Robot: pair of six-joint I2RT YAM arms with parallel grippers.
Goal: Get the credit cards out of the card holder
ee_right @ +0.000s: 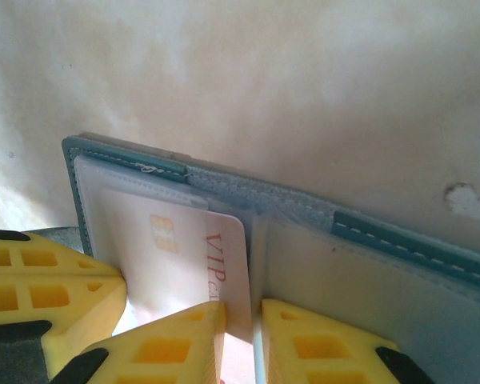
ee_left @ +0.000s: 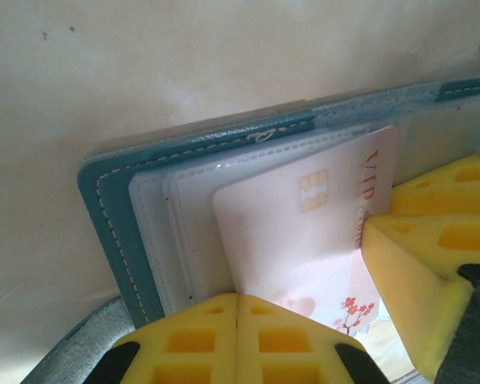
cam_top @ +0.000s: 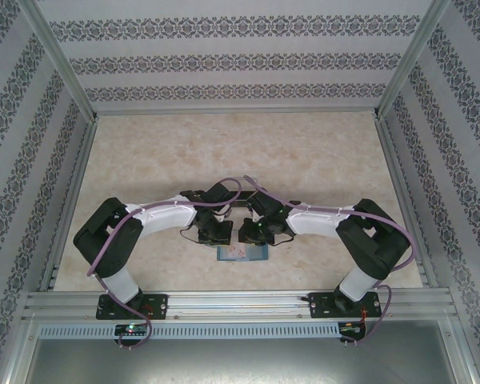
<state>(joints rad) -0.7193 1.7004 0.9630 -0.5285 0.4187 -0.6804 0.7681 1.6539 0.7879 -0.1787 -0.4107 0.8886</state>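
Card holder (cam_top: 242,254) lies open and flat on the bench (cam_top: 224,152), with its teal stitched cover down and its pale inner side up. Both arms bend inward and meet above it.

On the holder's left half, a stack of clear sleeves (ee_left: 184,232) sits just inside the stitched edge. A credit card (ee_left: 296,240) lies against them; whether any of it sits inside a sleeve I cannot tell. The card is white, with a gold chip, red "VIP" lettering along the side nearest the holder's fold, and a pink blossom print at its near end.

The left pincer (ee_left: 238,298) is clenched, its yellow fingers pressed flat together with the card's left edge between them. Its tips are around the middle of the holder's left half, over the sleeves and the card.

The right pincer (ee_right: 244,308) is at the holder's fold, jaws part open around the card's long edge beside the fold. That edge runs into the narrow slot between its two yellow fingers.

The holder's right half shows pale lining, with a teal strip along its far edge.
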